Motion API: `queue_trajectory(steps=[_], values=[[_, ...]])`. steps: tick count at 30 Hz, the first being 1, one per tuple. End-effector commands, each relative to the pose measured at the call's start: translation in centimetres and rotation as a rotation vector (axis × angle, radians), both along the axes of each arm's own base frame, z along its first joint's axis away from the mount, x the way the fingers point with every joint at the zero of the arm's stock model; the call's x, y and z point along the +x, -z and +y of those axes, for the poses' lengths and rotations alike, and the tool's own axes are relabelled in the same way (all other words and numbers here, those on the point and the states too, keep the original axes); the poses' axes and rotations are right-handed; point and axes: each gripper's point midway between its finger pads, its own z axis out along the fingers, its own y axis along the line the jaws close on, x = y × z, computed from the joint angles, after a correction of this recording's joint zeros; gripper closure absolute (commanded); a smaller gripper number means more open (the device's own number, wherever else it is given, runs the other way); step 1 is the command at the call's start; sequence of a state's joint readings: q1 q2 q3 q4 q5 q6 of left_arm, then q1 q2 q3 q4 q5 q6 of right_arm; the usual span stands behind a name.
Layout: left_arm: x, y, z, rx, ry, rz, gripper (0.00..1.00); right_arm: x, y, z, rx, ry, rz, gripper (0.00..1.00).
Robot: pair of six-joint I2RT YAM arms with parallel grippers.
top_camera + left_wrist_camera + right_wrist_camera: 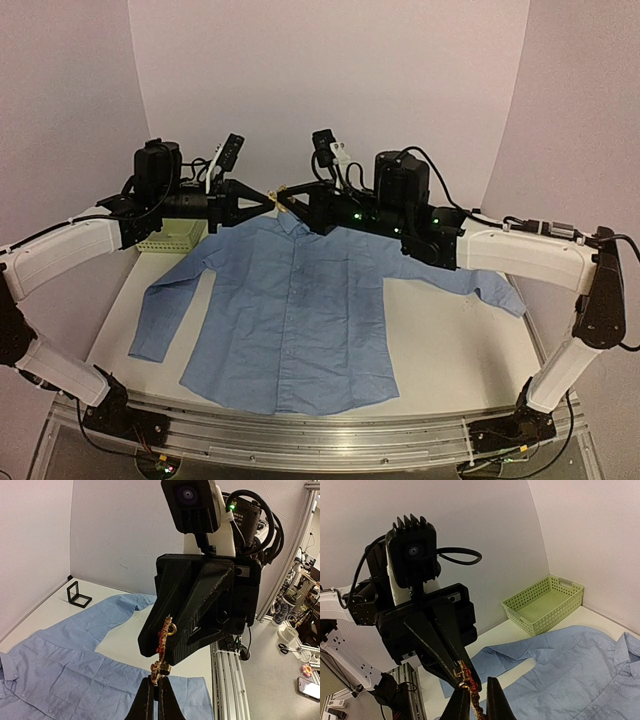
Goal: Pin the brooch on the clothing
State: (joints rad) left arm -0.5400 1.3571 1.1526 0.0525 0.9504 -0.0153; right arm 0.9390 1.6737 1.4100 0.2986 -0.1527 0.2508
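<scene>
The brooch (282, 192), a small orange-red and gold ornament, hangs in the air above the collar of the light blue shirt (300, 310), between my two grippers. My left gripper (272, 199) is shut on one end of it; in the left wrist view the fingertips (150, 692) pinch the brooch (161, 655) at its lower end. My right gripper (291, 203) faces the left one with its jaws a little apart. In the right wrist view its fingers (495, 702) straddle the brooch (476, 697), with a gap on one side. The shirt lies flat, front up.
A pale green plastic basket (175, 238) stands at the back left, also in the right wrist view (545, 605). A small black open square frame (79, 595) sits on the table by the wall beyond a sleeve. The shirt covers most of the table.
</scene>
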Motion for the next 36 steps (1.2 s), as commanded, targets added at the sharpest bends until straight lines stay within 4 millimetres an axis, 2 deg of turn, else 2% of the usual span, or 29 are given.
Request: queue_trajectory(steps=[1, 4, 7, 14, 18, 23, 26, 27, 30, 32, 36], values=[[-3.3, -4.9, 0.1, -0.084, 0.100, -0.178, 1.00, 1.9, -0.3, -0.5, -0.017, 0.088, 0.008, 0.88], [-2.7, -4.2, 0.1, -0.065, 0.073, -0.153, 1.00, 0.7, -0.9, 0.0, -0.010, 0.015, -0.008, 0.81], [-1.0, -2.8, 0.1, -0.009, -0.014, -0.142, 1.00, -0.4, -1.6, -0.1, -0.002, -0.040, -0.020, 0.74], [4.5, 0.6, 1.2, 0.209, -0.268, -0.165, 1.00, -2.2, -2.3, -2.5, 0.012, -0.045, -0.018, 0.60], [8.1, 4.6, 3.5, 0.465, -0.427, -0.265, 1.00, -1.5, -2.3, -4.9, 0.018, 0.054, 0.000, 0.46], [13.6, 13.6, 9.8, 0.995, -0.623, -0.384, 1.00, 2.3, -0.8, -7.7, -0.001, 0.296, 0.078, 0.36], [15.5, 16.1, 12.9, 1.187, -0.677, -0.359, 1.00, 6.0, 2.4, -8.4, -0.096, 0.475, 0.168, 0.31], [16.2, 15.5, 13.1, 1.178, -0.693, -0.317, 1.00, 7.2, 3.0, -8.4, -0.114, 0.519, 0.196, 0.30], [17.0, 15.5, 13.2, 1.141, -0.699, -0.158, 1.00, 10.5, 5.7, -7.7, -0.170, 0.584, 0.296, 0.29], [16.8, 16.1, 13.1, 1.116, -0.686, -0.072, 1.00, 12.4, 6.6, -6.5, -0.174, 0.599, 0.332, 0.28], [16.5, 18.0, 13.6, 1.068, -0.687, 0.093, 1.00, 15.2, 10.9, -4.0, -0.222, 0.616, 0.372, 0.26]])
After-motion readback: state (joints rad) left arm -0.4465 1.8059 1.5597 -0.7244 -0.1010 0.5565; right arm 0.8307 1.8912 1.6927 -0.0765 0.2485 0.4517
